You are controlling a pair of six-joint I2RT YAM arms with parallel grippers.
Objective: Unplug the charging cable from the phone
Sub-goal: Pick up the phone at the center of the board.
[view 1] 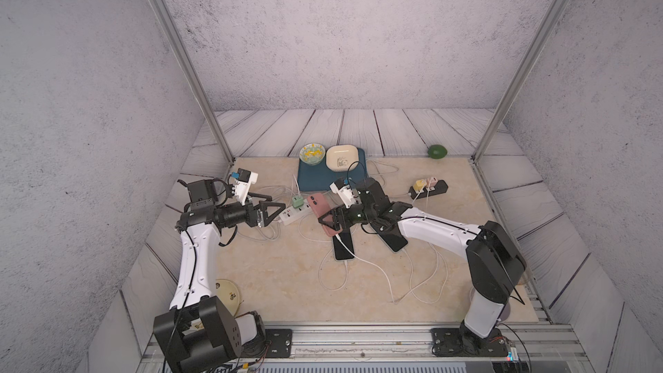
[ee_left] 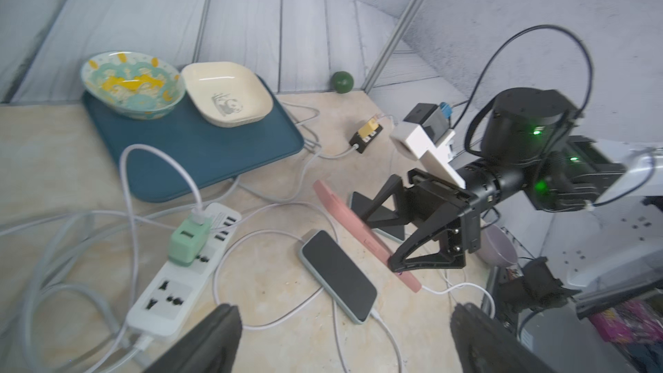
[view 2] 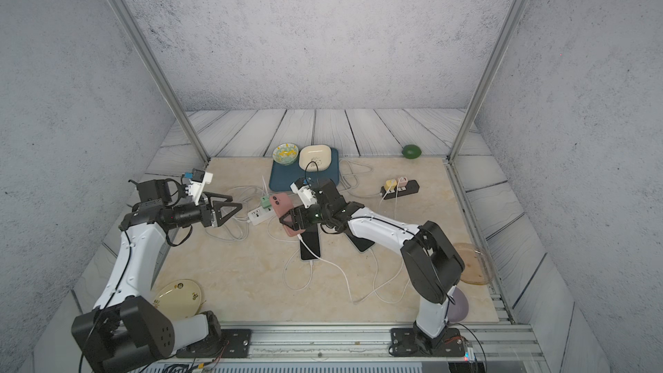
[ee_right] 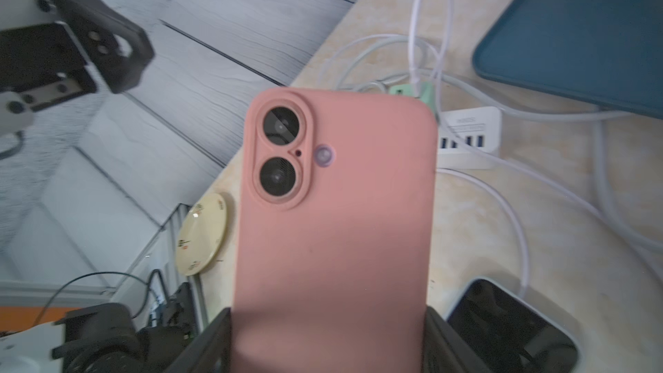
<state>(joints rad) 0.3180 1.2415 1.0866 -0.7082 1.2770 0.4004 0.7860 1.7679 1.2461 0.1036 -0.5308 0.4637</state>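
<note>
A phone in a pink case is lifted off the table and tilted, camera end up; it shows in both top views. My right gripper is shut across its width near the lower end. A white charging cable is plugged into the phone's bottom end and trails over the table. Left of the phone, my left gripper hovers open above the white power strip and holds nothing.
A mint-cased phone and a dark phone lie flat with cables attached. A green charger sits in the white strip. A blue tray with two bowls, a black power strip, a green ball and a yellow plate are nearby.
</note>
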